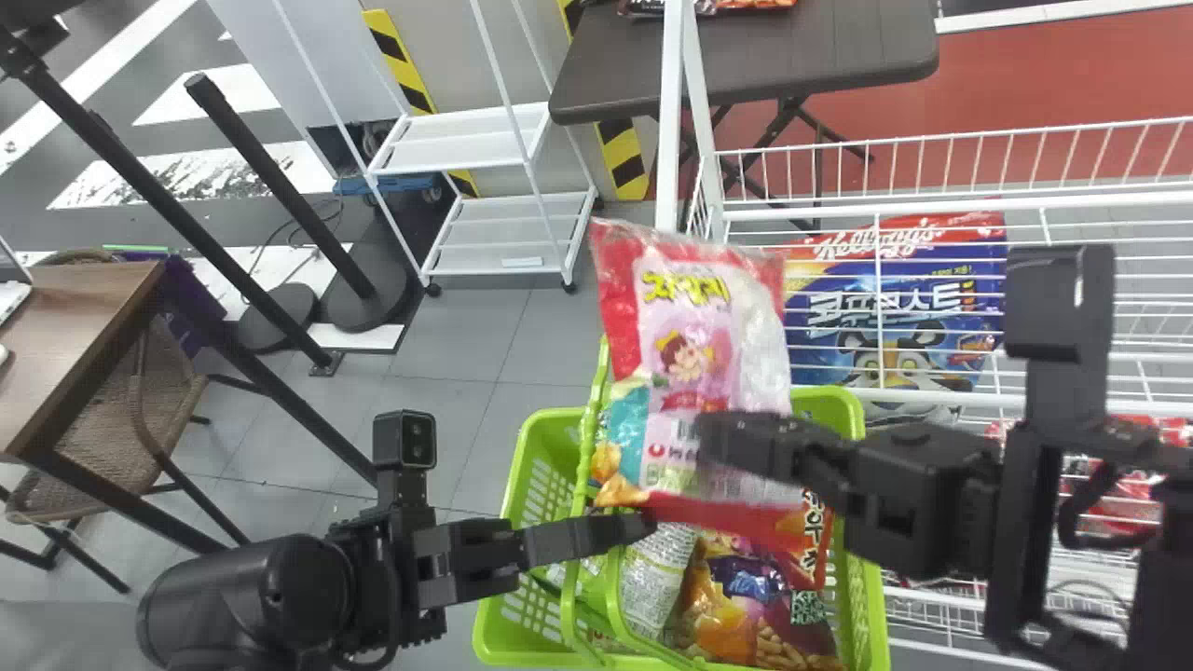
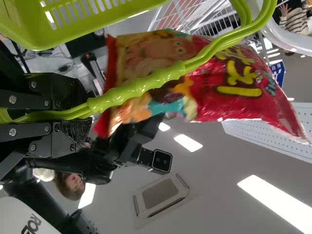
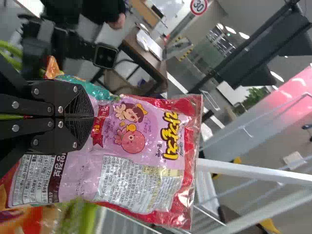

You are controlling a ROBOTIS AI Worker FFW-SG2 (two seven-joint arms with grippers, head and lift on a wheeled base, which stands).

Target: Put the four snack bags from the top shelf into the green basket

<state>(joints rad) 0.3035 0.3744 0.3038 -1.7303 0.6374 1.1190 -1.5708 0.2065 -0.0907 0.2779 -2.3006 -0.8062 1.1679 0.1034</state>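
Right pincer (image 1: pixel 716 442) tight on a shiny red-and-pink cartoon snack bag (image 1: pixel 690 317), left pincer (image 1: pixel 645 527) around basket handle (image 2: pixel 141 87)

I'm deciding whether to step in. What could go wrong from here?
The pink and red bag, held over the basket by the right hand, is close to the green handle and might snag on it. Other bags already lie inside, so it could perch on top. The left hand grips that handle; a bump might tilt the basket.
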